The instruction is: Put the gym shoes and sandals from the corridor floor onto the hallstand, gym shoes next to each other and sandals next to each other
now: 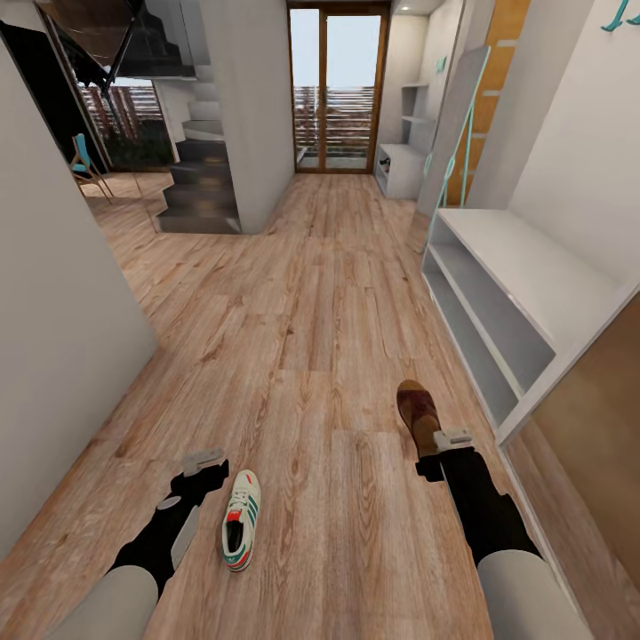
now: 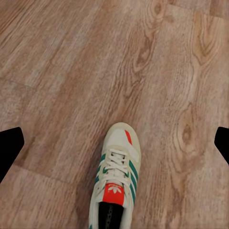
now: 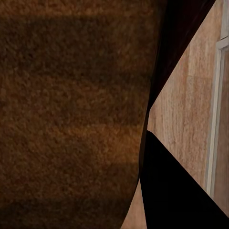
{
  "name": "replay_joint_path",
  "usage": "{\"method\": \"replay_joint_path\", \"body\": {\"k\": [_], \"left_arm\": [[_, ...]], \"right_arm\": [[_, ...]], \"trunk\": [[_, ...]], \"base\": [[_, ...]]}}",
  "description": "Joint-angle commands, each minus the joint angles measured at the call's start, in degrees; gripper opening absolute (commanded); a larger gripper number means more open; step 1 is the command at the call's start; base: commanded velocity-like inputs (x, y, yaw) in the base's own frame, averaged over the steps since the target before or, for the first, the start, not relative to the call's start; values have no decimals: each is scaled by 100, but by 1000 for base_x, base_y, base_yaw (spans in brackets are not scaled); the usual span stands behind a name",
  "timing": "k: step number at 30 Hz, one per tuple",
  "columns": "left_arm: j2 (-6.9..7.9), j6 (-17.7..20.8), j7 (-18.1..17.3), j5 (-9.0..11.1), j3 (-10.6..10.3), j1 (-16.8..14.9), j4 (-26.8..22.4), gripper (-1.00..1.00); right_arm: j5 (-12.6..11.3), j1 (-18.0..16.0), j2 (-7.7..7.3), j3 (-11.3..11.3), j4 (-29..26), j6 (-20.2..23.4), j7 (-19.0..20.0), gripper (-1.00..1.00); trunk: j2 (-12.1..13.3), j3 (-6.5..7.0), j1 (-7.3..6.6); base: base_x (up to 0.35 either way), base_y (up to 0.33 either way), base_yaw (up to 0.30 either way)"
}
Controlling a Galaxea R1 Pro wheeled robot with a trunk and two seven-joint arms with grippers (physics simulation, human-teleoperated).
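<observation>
One white gym shoe with green stripes and a red-orange tongue lies on the wood-plank corridor floor, toe pointing away from me. My left gripper hovers just left of it, open. In the left wrist view the shoe sits between the widely spread fingertips. My right gripper is shut on the heel end of a reddish-brown sandal. Its brown surface presses against the dark finger. The pale grey hallstand stands far down the corridor beside the glass doors.
A long low grey shelf unit runs along the right wall, close to my right arm. A white wall closes in on the left. Dark stairs rise at the far left, and glass doors end the corridor.
</observation>
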Motion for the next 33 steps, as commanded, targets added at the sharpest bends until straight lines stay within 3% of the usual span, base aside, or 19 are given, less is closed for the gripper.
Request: {"method": "replay_joint_path", "body": {"k": [1, 10, 33], "left_arm": [[1, 0, 0, 0, 0, 0, 0, 100], [2, 0, 0, 0, 0, 0, 1, 100], [-4, -13, 0, 46, 9, 1, 3, 100]], "right_arm": [[-19, 0, 0, 0, 0, 1, -19, -100], [-19, 0, -8, 0, 0, 0, -19, -100], [-19, 0, -6, 0, 0, 0, -19, -100]], "trunk": [[-40, -18, 22], [-401, -192, 220], [-1324, -810, 725]], "base": [[0, 0, 0], [0, 0, 0], [0, 0, -55]]}}
